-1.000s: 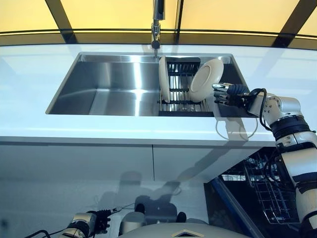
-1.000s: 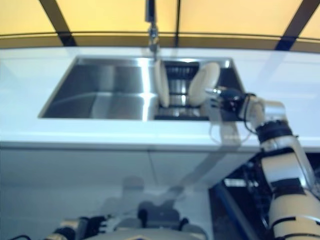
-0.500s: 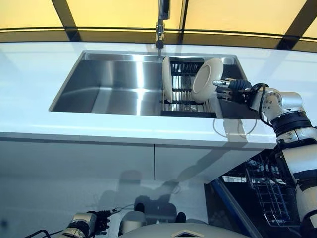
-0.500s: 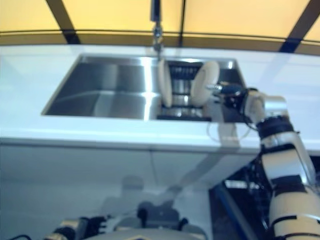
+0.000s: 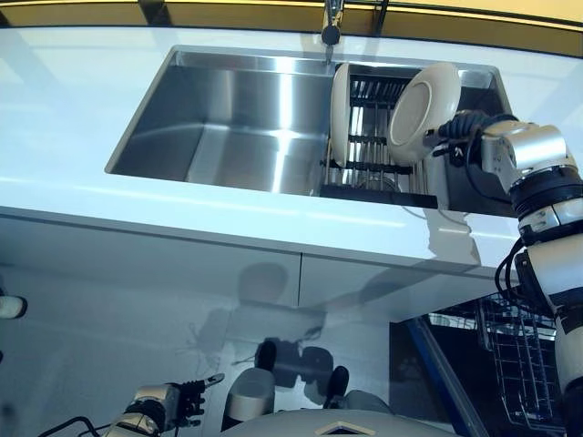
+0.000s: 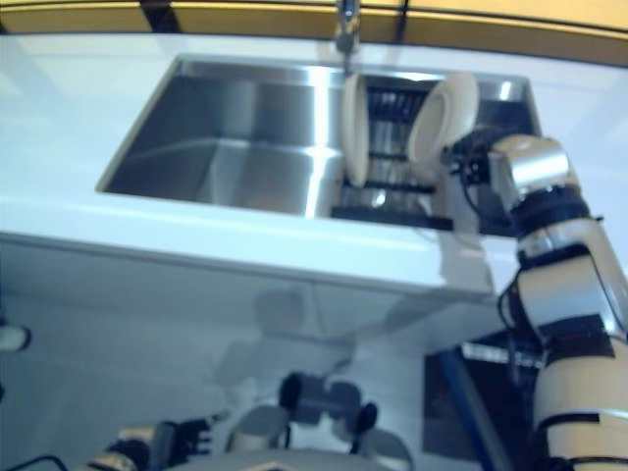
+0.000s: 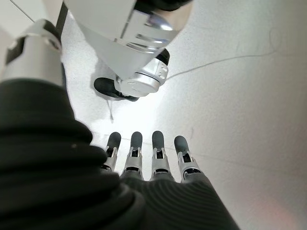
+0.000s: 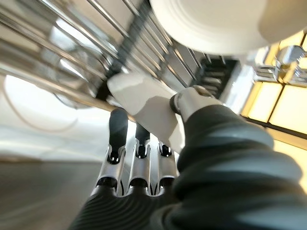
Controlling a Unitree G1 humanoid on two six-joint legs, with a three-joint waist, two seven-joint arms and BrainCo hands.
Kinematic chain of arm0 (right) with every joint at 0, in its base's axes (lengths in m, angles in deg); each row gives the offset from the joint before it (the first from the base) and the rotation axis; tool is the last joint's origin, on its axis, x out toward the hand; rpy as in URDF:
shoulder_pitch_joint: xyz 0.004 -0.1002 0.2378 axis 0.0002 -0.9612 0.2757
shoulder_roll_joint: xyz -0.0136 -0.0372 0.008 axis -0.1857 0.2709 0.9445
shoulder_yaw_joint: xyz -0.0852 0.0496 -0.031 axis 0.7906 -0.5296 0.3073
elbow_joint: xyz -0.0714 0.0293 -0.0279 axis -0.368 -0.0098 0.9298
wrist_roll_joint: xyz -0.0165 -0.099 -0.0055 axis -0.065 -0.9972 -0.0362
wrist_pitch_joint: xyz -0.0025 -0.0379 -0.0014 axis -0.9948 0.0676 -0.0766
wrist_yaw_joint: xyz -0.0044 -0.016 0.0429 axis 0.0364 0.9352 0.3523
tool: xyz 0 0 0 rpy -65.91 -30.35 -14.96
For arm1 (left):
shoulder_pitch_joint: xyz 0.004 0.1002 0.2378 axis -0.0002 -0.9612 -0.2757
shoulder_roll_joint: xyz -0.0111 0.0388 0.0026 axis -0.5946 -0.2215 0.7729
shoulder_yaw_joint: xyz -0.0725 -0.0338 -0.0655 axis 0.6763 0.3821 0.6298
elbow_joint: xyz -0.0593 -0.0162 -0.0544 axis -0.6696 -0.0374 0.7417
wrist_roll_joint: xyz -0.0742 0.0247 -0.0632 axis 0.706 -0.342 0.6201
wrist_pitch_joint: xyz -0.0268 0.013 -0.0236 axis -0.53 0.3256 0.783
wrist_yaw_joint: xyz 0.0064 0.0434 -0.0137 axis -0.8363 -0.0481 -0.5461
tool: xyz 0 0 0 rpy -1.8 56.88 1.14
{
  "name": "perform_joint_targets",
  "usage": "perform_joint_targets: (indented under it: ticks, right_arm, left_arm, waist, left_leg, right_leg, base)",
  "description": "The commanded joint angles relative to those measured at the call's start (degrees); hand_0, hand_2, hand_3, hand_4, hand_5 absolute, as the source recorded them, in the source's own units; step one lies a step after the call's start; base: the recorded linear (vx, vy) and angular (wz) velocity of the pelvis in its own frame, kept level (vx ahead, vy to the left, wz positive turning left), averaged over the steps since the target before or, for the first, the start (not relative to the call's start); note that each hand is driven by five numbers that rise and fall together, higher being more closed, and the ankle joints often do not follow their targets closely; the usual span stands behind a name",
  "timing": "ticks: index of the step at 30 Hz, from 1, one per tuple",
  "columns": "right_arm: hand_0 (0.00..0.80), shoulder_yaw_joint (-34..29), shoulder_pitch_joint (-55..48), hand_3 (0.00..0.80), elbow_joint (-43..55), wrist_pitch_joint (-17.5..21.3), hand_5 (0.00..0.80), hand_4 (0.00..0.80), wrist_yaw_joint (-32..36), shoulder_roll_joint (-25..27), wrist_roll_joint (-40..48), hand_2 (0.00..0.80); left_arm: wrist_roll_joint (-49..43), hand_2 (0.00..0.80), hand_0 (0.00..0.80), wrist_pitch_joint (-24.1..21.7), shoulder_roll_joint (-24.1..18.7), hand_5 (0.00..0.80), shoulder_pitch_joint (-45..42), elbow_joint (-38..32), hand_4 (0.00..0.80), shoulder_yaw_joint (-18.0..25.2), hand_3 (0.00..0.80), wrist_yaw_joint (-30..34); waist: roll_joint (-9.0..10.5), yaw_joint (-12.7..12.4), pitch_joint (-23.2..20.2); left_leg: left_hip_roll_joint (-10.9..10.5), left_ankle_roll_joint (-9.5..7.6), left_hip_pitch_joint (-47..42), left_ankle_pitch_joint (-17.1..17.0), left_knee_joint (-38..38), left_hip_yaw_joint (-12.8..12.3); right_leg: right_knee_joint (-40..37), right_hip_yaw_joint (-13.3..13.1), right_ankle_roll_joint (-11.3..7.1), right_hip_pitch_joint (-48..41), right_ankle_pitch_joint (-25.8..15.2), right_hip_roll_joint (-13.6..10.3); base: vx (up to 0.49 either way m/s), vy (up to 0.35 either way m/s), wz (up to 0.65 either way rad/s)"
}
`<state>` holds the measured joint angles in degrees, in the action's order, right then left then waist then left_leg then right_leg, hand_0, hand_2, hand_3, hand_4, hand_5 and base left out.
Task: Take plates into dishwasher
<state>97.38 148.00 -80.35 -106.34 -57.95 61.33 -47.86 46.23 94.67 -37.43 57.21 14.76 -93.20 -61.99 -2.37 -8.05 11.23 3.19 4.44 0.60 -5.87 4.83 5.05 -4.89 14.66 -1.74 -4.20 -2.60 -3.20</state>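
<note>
Two cream plates stand in a black dish rack [image 5: 373, 168] at the right end of the steel sink [image 5: 228, 118]. One plate [image 5: 339, 114] stands upright, edge-on. The other plate [image 5: 424, 98] leans back to the right. My right hand [image 5: 454, 127] is against that leaning plate's right rim. In the right wrist view its fingers [image 8: 117, 129] run straight toward the rack wires, the thumb [image 8: 192, 100] points up at the plate [image 8: 211, 21], and the hand is closing on the rim. My left hand [image 5: 168, 405] hangs low near the floor, fingers [image 7: 158, 148] straight and empty.
A tap [image 5: 330, 18] stands behind the sink's middle. A white counter [image 5: 228, 214] surrounds the sink, with cabinet fronts below. The wire rack of the open dishwasher [image 5: 524, 364] shows at the lower right, under my right arm.
The camera has tipped, so the sink sits higher and further right in the picture. My right hand has come in from the leaning plate's lower right to its right rim.
</note>
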Motion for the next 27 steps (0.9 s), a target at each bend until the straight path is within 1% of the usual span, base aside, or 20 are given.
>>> perform_joint_targets:
  ticks: [1,5,10,12,14,19,23,27]
  right_arm:
    - [0.800,5.63,8.95,0.800,-2.00,3.80,0.800,0.800,-0.89,2.48,-0.59,0.800]
    - [0.800,5.36,9.21,0.800,-2.40,4.24,0.800,0.800,-0.66,3.15,-0.07,0.800]
    - [0.800,4.66,9.22,0.800,-3.02,4.82,0.800,0.800,-1.40,3.74,-0.42,0.800]
    - [0.800,4.68,9.35,0.800,-3.12,4.45,0.800,0.800,-1.06,4.33,-0.59,0.800]
    - [0.800,4.81,9.48,0.800,-3.54,4.90,0.800,0.800,-0.55,4.84,-0.58,0.800]
    - [0.800,4.42,9.30,0.800,-3.78,5.50,0.800,0.800,-0.42,5.46,2.22,0.800]
    - [0.800,3.93,8.85,0.800,-3.38,5.04,0.800,0.800,-0.65,5.53,2.93,0.800]
    - [0.800,3.65,8.35,0.800,-2.94,5.94,0.800,0.800,-1.35,6.06,3.93,0.800]
  left_arm:
    - [0.76,0.000,0.000,-0.47,-1.13,0.000,3.56,1.85,0.000,-4.63,0.000,0.41]
    - [-1.19,0.000,0.000,-0.81,-1.64,0.000,2.85,1.63,0.000,-4.65,0.000,1.50]
    - [-2.33,0.000,0.000,-0.40,-1.83,0.000,2.28,1.99,0.000,-4.83,0.000,1.94]
    - [-2.55,0.000,0.000,-0.32,-1.96,0.000,2.18,2.05,0.000,-4.85,0.000,2.04]
    - [-2.84,0.000,0.000,-0.24,-2.09,0.000,2.13,2.08,0.000,-4.82,0.000,2.27]
    - [-3.52,0.000,0.000,-0.21,-2.31,0.000,2.04,2.22,0.000,-4.94,0.000,2.63]
    - [-3.75,0.000,0.000,0.36,-2.55,0.000,2.15,2.20,0.000,-4.85,0.000,2.77]
    - [-4.33,0.000,0.000,0.25,-2.77,0.000,2.21,2.18,0.000,-4.73,0.000,3.07]
  waist:
    - [2.14,-1.69,-0.06]
    - [2.49,-1.76,-0.89]
    - [2.90,-1.41,-2.36]
    - [3.08,-1.25,-2.84]
    - [3.18,-1.09,-3.31]
    - [3.46,-0.75,-4.16]
    - [3.66,-0.47,-4.57]
    - [3.95,-0.24,-4.96]
  left_leg:
    - [0.97,0.40,0.10,1.56,-0.26,-2.72]
    - [0.98,0.44,-0.86,1.88,-0.19,-3.06]
    - [1.00,0.41,-2.38,2.45,0.05,-3.81]
    - [1.02,0.38,-2.80,2.66,0.10,-4.04]
    - [1.07,0.40,-3.17,2.79,0.16,-4.29]
    - [1.06,0.41,-4.12,3.19,0.17,-4.65]
    - [1.13,0.44,-4.81,3.50,0.17,-4.93]
    - [1.20,0.51,-5.12,3.67,0.17,-5.20]
  right_leg:
    - [2.96,-1.74,-3.38,0.41,1.40,-4.55]
    - [2.71,-1.54,-3.55,-0.35,1.31,-4.62]
    - [2.14,-1.82,-3.70,-1.50,1.30,-4.42]
    - [1.93,-1.99,-3.69,-1.84,1.30,-4.32]
    - [1.73,-2.08,-3.72,-2.13,1.28,-4.24]
    - [1.35,-2.43,-3.82,-3.01,1.30,-4.16]
    - [1.01,-2.67,-3.82,-3.72,1.37,-4.01]
    - [0.79,-2.83,-3.85,-4.05,1.42,-3.88]
  base:
    - [0.000,0.000,0.00]
    - [0.018,-0.001,0.00]
    - [0.042,-0.003,0.00]
    - [0.000,0.000,0.00]
    - [0.000,0.000,0.00]
    - [0.000,0.000,0.00]
    - [0.001,-0.002,-0.01]
    - [-0.010,-0.005,-0.02]
